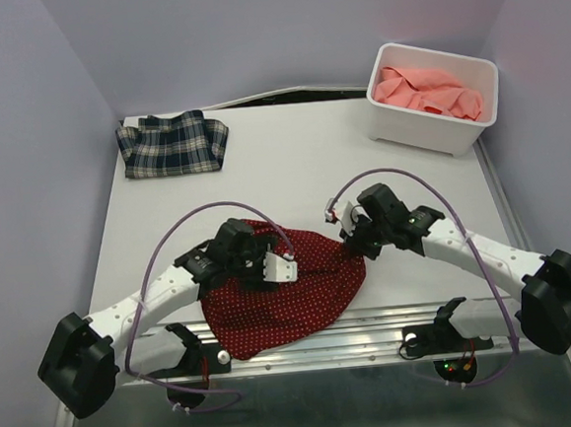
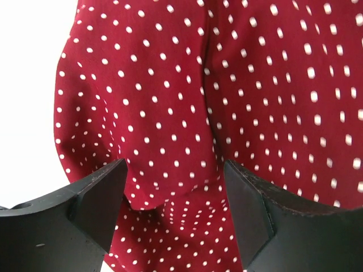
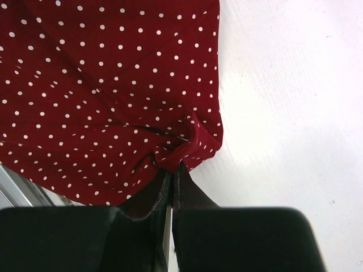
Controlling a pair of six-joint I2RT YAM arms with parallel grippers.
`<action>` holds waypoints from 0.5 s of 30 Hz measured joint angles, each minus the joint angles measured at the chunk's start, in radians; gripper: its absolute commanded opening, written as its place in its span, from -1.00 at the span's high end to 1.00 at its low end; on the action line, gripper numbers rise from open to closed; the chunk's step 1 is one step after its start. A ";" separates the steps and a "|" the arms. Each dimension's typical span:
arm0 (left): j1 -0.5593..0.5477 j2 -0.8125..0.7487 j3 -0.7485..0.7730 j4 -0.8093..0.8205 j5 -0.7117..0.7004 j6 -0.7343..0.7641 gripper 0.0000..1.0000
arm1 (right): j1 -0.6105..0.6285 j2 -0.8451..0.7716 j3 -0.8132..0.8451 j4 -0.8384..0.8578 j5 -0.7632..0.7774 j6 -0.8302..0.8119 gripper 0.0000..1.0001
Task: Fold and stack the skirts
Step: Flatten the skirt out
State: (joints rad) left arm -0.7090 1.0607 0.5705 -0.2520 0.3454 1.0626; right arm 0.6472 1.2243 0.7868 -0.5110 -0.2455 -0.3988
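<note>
- Near the front edge of the worktop (image 1: 292, 168), the dark red dotted skirt (image 1: 287, 292) is lying spread out between the two arms, with its near hem overlapping the metal rail (image 1: 383, 326).
- At the skirt's right edge, the right gripper (image 3: 172, 170) is pinching a small bunched corner of cloth. Its jaws are pressed together with fabric caught between them.
- Over the skirt's left part, the left gripper (image 2: 176, 198) is standing with its jaws spread wide and a raised fold of cloth between them. It is grasping nothing, and whether the pads are touching the cloth cannot be told.
- At the far left, the plaid skirt (image 1: 173, 143) is lying folded on the worktop. At the far right, the salmon-pink skirt (image 1: 424, 89) is sitting crumpled in the white bin (image 1: 428, 138).
- Handling, as a judgement: the fabric is looking thin, light and limp, and it is wrinkling readily around the pinch. It is likely to sag and drag when lifted, so a single-point lift is risking a skewed fold.
- Suggested hold: edges and corners are offering the surest purchase, with both grippers taking matching points on opposite sides so that the fold line is running straight. The left gripper is probably needing to close on the left edge or on the ridge beneath it.
</note>
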 measured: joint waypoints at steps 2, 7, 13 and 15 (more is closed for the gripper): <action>-0.038 0.005 0.000 0.025 -0.032 -0.055 -0.61 | 0.000 -0.001 0.000 0.000 -0.001 0.003 0.99; -0.092 0.053 0.000 0.086 -0.105 -0.137 -0.33 | -0.013 -0.010 0.000 -0.002 -0.004 0.015 0.99; -0.082 0.133 0.010 0.165 -0.305 -0.235 0.08 | -0.036 -0.053 0.000 -0.005 0.002 0.026 0.99; -0.050 0.131 0.029 0.164 -0.335 -0.254 0.13 | -0.050 -0.083 0.000 -0.005 0.008 0.025 0.99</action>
State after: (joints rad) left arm -0.7593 1.1915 0.5991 -0.0883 0.0101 0.8082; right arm 0.5976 1.1416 0.7864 -0.5163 -0.2371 -0.3737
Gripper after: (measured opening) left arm 0.466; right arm 0.035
